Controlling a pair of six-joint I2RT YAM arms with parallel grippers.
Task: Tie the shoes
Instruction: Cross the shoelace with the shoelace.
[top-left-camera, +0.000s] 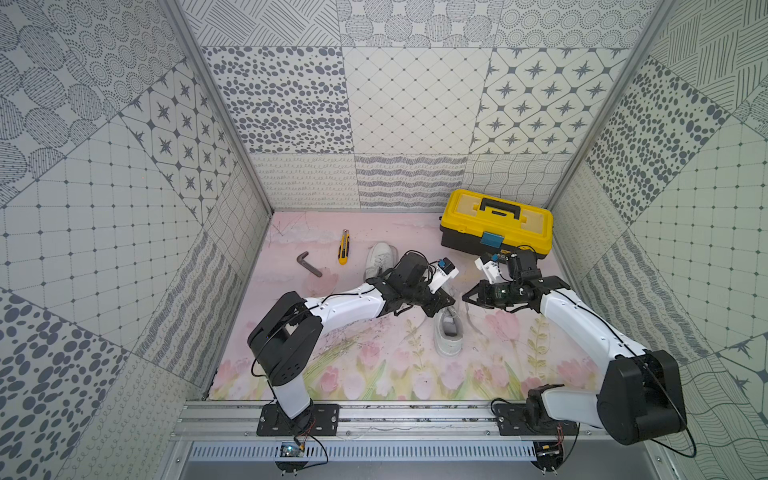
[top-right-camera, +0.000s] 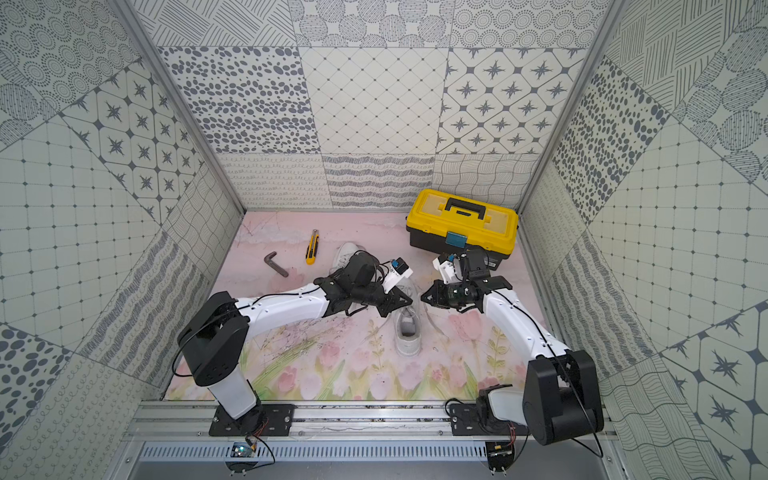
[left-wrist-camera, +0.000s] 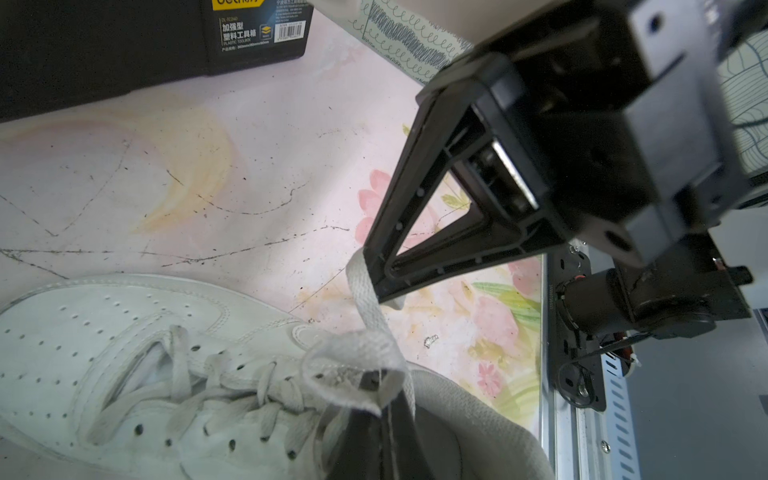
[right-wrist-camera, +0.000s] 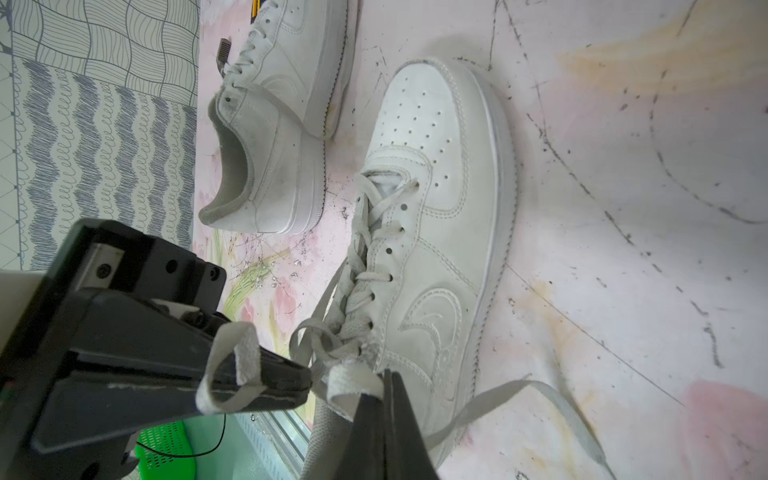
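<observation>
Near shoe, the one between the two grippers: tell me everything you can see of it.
The shoe is a white low-top, leather-like, with a perforated toe, stitched panels, white sole and flat pale laces, crossed through the eyelets, no bow. It stands upright on the floral mat, toe toward the far wall. The left gripper and right gripper, jaws shut, each pinch the laces; one strand trails on the mat.
</observation>
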